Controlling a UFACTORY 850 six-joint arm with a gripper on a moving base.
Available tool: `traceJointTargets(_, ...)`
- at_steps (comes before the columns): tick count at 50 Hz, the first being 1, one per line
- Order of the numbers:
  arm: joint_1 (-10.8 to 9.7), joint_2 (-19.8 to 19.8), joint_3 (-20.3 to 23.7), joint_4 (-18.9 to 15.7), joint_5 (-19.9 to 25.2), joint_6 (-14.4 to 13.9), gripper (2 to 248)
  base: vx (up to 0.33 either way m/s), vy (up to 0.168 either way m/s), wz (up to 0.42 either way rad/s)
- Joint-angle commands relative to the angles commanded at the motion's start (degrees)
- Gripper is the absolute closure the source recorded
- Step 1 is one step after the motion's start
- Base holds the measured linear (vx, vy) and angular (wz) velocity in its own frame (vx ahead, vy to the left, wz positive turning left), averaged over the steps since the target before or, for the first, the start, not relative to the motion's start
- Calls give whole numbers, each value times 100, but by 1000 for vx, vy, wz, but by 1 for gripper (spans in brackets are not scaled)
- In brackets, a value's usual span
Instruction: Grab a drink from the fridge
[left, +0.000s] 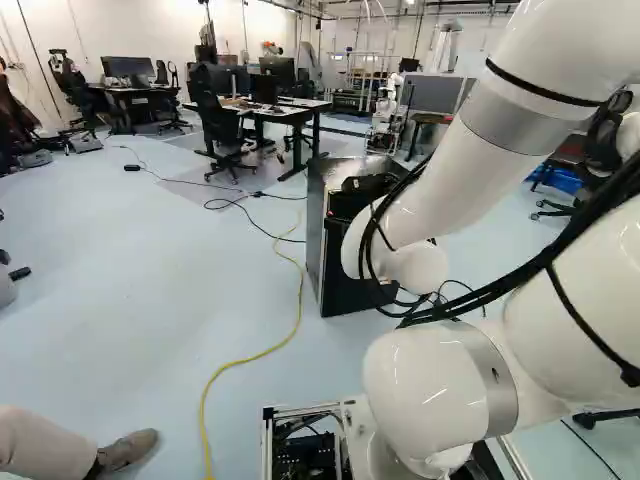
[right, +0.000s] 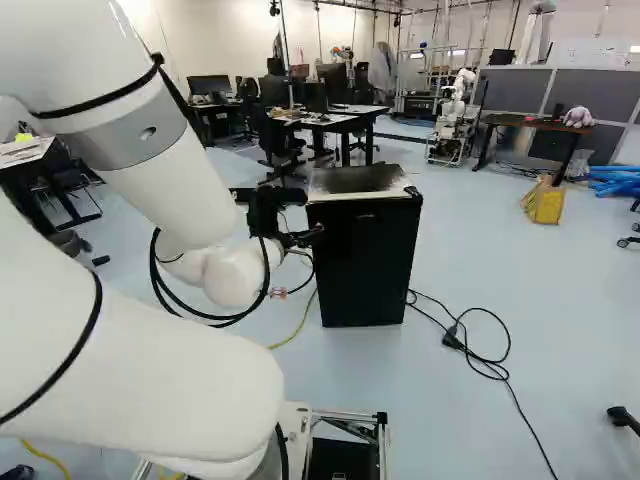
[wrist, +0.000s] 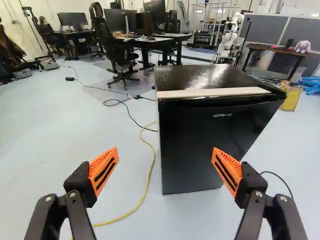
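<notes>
White arm links (right: 120, 370) are seen closest to the base cameras, crossing the right of the left base view and the left of the right base view. The black gripper (right: 308, 216) is held out at their far end, and its two fingers are spread wide, with a broad gap left between the orange pads (wrist: 103, 170); nothing is gripped.

Ahead of the gripper, the black fridge (wrist: 210, 145) is found standing on the floor (left: 180, 300), its front turned toward the wrist camera. Its door (right: 362, 265) is closed, so the contents are hidden. A pale strip (wrist: 215, 92) is seen along the front edge of its glossy top (wrist: 197, 77). No contact between the fingers and the door is shown in the wrist view.

Beside the fridge, a yellow cable (wrist: 149, 177) is laid across the floor; on its other side, a black cable (right: 507, 375) is left in loose loops. Farther back, desks (wrist: 150, 44) bearing monitors are seen, with an office chair (wrist: 120, 55) placed near them. Another robot (right: 455, 110) is seen beyond the fridge, near a desk on which a plush toy (wrist: 302, 46) is set. Near that desk, a yellow container (right: 545, 203) is placed on the floor.
</notes>
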Motion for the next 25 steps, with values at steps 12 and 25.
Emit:
traceJointTargets(12, 0, 0, 0, 0, 0, 0, 3, 33, 0, -3)
traceJointTargets(25, 0, 0, 0, 0, 0, 0, 3, -1, -1, -7)
